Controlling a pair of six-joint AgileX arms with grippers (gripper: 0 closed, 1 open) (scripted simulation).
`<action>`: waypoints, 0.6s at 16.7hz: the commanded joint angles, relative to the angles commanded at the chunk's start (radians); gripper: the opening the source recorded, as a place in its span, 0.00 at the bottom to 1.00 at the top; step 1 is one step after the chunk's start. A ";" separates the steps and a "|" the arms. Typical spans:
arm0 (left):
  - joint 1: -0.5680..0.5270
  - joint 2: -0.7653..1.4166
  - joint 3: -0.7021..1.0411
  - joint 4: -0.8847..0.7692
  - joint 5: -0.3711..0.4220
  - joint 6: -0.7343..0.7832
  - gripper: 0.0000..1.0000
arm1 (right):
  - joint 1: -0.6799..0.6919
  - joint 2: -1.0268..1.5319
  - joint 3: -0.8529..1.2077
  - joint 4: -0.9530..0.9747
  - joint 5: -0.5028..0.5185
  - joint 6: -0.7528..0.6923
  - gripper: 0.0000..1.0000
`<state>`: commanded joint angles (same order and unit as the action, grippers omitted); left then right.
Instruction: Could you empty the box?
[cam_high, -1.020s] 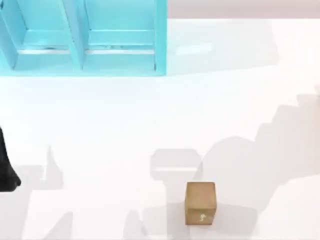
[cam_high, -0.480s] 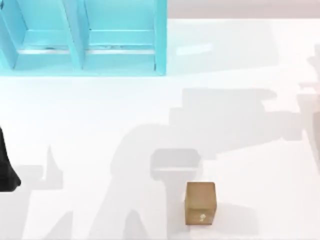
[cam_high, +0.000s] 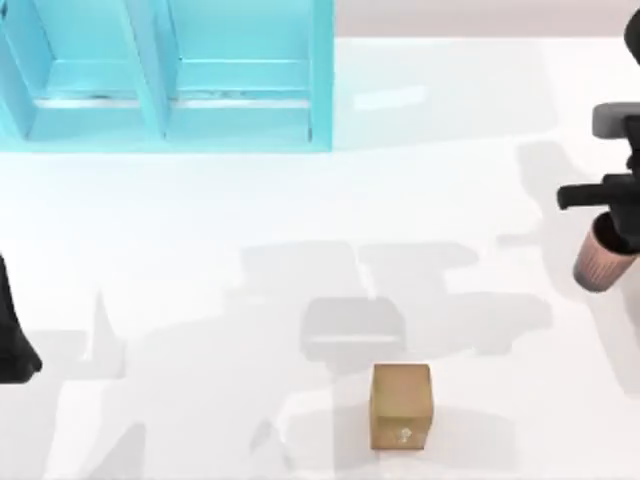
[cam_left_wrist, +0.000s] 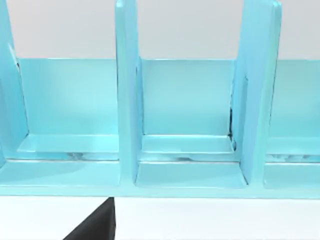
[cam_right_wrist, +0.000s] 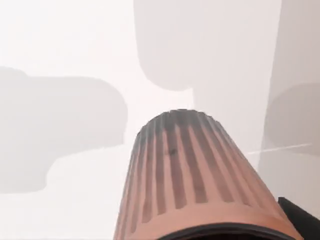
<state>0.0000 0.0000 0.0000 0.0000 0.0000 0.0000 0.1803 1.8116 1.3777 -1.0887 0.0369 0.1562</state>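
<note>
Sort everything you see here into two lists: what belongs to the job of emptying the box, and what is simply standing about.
Part of the job:
- right gripper, at the table's right edge, carrying the ribbed cup
- ribbed cup
- small brown box, near the front

Standing about:
- blue shelf unit, at the back left
- left arm, parked at the left edge

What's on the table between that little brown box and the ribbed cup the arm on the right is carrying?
Nothing: from above, only bare white table crossed by shadows lies between the brown box and the ribbed cup.
</note>
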 joint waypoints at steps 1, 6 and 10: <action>0.000 0.000 0.000 0.000 0.000 0.000 1.00 | 0.015 -0.020 -0.038 0.001 0.002 0.028 0.00; 0.000 0.000 0.000 0.000 0.000 0.000 1.00 | 0.031 -0.049 -0.089 0.005 0.002 0.067 0.00; 0.000 0.000 0.000 0.000 0.000 0.000 1.00 | 0.032 -0.039 -0.095 0.019 -0.003 0.067 0.00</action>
<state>0.0000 0.0000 0.0000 0.0000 0.0000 0.0000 0.2124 1.7729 1.2823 -1.0694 0.0342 0.2235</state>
